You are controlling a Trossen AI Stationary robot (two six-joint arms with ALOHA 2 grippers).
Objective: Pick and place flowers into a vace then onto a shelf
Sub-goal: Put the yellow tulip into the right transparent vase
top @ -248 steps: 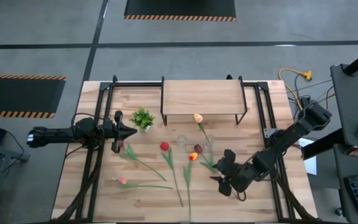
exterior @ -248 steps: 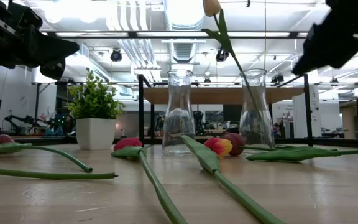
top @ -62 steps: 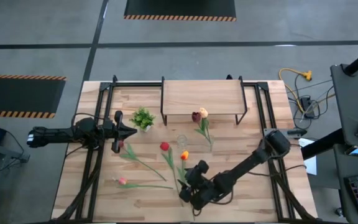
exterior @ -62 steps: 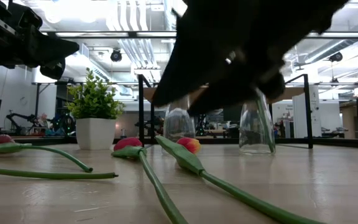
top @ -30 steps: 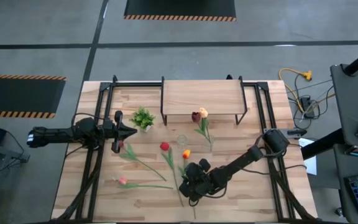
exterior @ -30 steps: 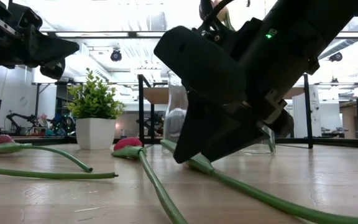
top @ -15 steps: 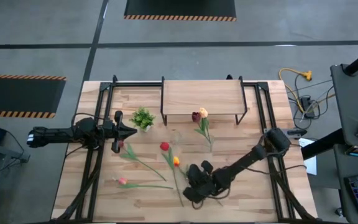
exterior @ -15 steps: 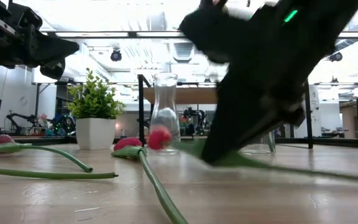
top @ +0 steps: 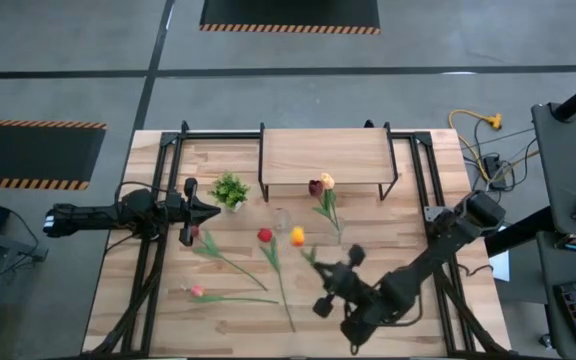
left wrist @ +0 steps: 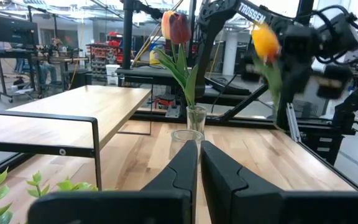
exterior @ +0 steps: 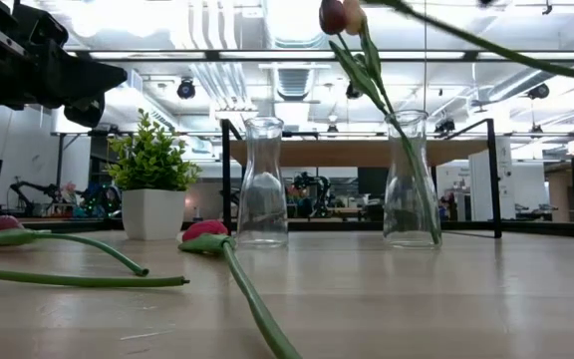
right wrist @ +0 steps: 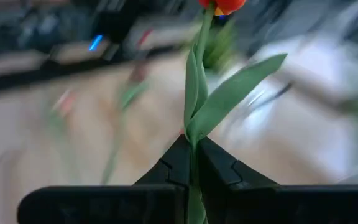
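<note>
My right gripper (top: 328,280) is shut on the stem of an orange tulip (top: 297,236), raised above the table's middle front. An empty glass vase (exterior: 262,182) stands left of a second vase (exterior: 412,179), which holds a maroon and a yellow tulip (top: 320,184) by their stems. A red tulip (top: 265,236), a pink one (top: 196,290) and another (top: 194,233) lie flat on the table. The shelf (top: 323,158) stands at the far middle. My left gripper (top: 194,212) hovers shut at the left, near the potted plant (top: 230,188). My right gripper pinches the orange tulip's stem (right wrist: 192,144) between its two fingers, just below where the leaves (right wrist: 229,96) branch off. The stem runs on along the fingers, with the head (right wrist: 222,5) beyond their tips. The flower is lifted clear of the table.
Black rails (top: 153,250) run along the table's left and right sides. The potted plant stands just left of the shelf's black legs (top: 264,190). Bare wood (top: 388,240) lies right of the vases and along the near edge.
My right gripper has shut on the orange tulip's stem, which lay on the table, and has risen with it. The whole flower is now lifted clear, its head swung toward the vases.
</note>
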